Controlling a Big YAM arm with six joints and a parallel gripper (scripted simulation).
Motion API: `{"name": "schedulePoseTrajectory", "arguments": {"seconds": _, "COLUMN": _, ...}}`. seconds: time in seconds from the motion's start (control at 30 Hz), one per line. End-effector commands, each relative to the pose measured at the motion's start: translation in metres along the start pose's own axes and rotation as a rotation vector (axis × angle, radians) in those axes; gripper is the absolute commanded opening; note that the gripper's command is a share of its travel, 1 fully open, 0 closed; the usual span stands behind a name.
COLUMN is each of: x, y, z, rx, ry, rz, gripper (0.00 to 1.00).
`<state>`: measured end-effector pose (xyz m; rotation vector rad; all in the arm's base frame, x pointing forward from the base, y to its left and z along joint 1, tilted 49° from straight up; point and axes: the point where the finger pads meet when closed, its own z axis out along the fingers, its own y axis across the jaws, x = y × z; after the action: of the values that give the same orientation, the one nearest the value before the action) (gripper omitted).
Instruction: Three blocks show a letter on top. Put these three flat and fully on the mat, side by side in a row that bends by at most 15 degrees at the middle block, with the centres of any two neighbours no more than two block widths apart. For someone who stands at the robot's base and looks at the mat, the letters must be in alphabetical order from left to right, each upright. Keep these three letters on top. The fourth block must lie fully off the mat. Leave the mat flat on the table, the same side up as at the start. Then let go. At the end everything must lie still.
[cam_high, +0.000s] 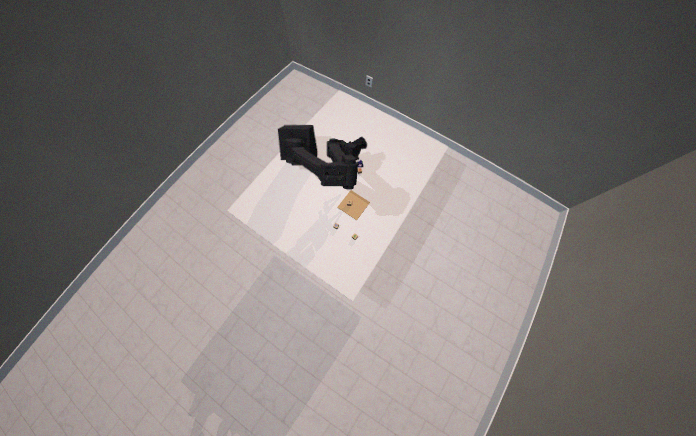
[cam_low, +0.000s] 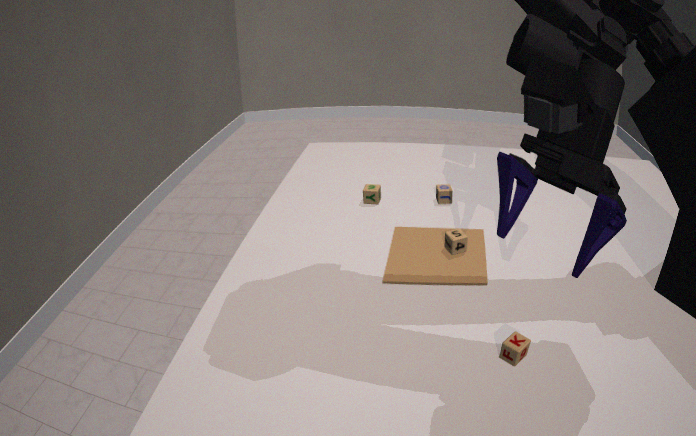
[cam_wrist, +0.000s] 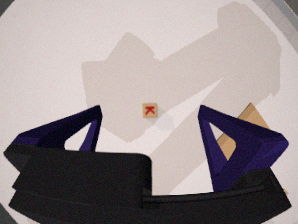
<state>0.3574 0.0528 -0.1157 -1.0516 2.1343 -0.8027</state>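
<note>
The K block (cam_high: 359, 169) (cam_low: 515, 348) (cam_wrist: 150, 110) lies off the mat, red K on top. My gripper (cam_low: 539, 256) (cam_wrist: 150, 110) is open and empty, high above the table; in the wrist view the K block shows between its fingertips. A block (cam_high: 349, 203) (cam_low: 456, 242) with a black S on top sits turned on the mat (cam_high: 360, 207) (cam_low: 410, 256) (cam_wrist: 252, 113), near its robot-side edge. Beyond the mat lie a block (cam_high: 354, 236) (cam_low: 371, 194) with green marks and a block (cam_high: 335, 225) (cam_low: 444, 194) with blue marks. Their top marks are too small to read surely.
The arm (cam_high: 336, 173) (cam_low: 575, 92) reaches over the white table (cam_high: 308, 205) (cam_low: 318, 231) from its base (cam_high: 296, 142). Its shadow falls across the table and the near edge of the mat. Grey walls surround the floor.
</note>
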Motion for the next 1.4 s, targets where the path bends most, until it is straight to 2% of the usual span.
{"name": "schedulePoseTrajectory", "arguments": {"seconds": 0.0, "x": -0.0094, "y": -0.001, "z": -0.0046, "rx": 0.004, "ry": -0.03, "rz": 0.015, "gripper": 1.0}}
{"name": "schedulePoseTrajectory", "arguments": {"seconds": 1.27, "x": -0.0097, "y": -0.0012, "z": -0.0045, "rx": 0.004, "ry": -0.03, "rz": 0.014, "gripper": 1.0}}
{"name": "schedulePoseTrajectory", "arguments": {"seconds": 1.37, "x": -0.0009, "y": -0.0074, "z": -0.0015, "rx": 0.002, "ry": -0.003, "rz": 0.009, "gripper": 1.0}}
